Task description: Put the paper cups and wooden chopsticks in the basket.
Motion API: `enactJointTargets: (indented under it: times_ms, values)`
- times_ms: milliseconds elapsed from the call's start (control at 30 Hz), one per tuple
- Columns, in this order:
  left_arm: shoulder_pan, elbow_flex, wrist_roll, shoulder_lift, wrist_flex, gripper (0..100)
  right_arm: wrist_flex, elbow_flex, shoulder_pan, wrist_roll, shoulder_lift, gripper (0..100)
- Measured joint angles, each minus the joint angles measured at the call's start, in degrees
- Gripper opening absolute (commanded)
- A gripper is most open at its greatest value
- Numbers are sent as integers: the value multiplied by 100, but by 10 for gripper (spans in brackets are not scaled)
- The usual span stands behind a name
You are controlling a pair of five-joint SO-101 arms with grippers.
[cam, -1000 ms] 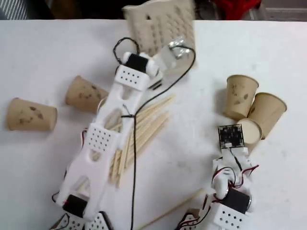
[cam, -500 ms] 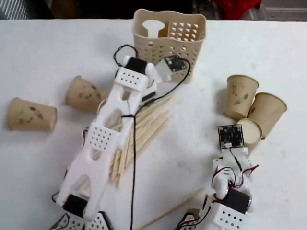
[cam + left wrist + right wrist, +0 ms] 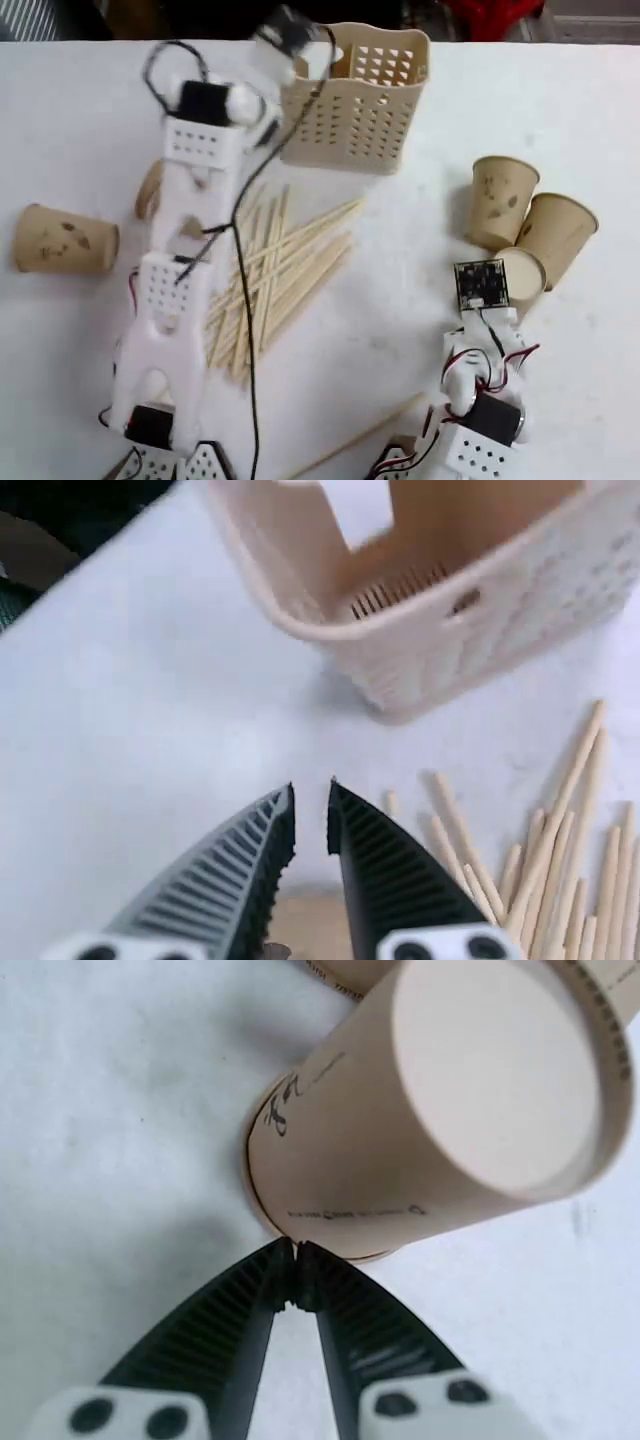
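The beige perforated basket (image 3: 360, 100) (image 3: 440, 630) stands upright at the back of the table. Wooden chopsticks (image 3: 270, 270) (image 3: 545, 865) lie fanned in a pile in front of it. My left gripper (image 3: 285, 40) (image 3: 310, 790) hovers by the basket's left side, open by a narrow gap, with nothing between its fingers. One paper cup (image 3: 65, 238) lies at the far left, and another cup (image 3: 150, 190) is half hidden under the left arm. Three cups (image 3: 500, 200) cluster at the right. My right gripper (image 3: 296, 1250) is shut, its tips touching the rim of the nearest cup (image 3: 420, 1130) (image 3: 522, 275).
A single chopstick (image 3: 360, 438) lies near the front edge between the two arm bases. A black cable (image 3: 245, 330) trails over the chopstick pile. Bare white table (image 3: 420, 300) lies between the pile and the right cups.
The basket went from tilted to upright. My left arm let go of it and swung left and back, uncovering the chopstick pile. The right arm has not moved.
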Motion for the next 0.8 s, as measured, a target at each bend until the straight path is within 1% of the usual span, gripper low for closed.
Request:
enactJointTargets:
  times_ms: [67,133,200,333,433,533,667,800]
  values:
    - [-26,0,448,-519,0,102,0,0,0,0,0,18]
    - [-26,0,905,-967,-176,155,0,0,0,0,0,18]
    - [-35,18,1222,-1284,-580,186,0,0,0,0,0,18]
    - [114,501,1679,-1451,-1635,177,0,0,0,0,0,18]
    - [176,1345,1802,-1451,-2497,177,0,0,0,0,0,18]
    - [176,2224,1837,-1451,-3112,177,0,0,0,0,0,18]
    - [176,2857,1837,-1451,-3499,177,0,0,0,0,0,18]
    - [176,3165,1846,-1451,-3587,176,0,0,0,0,0,18]
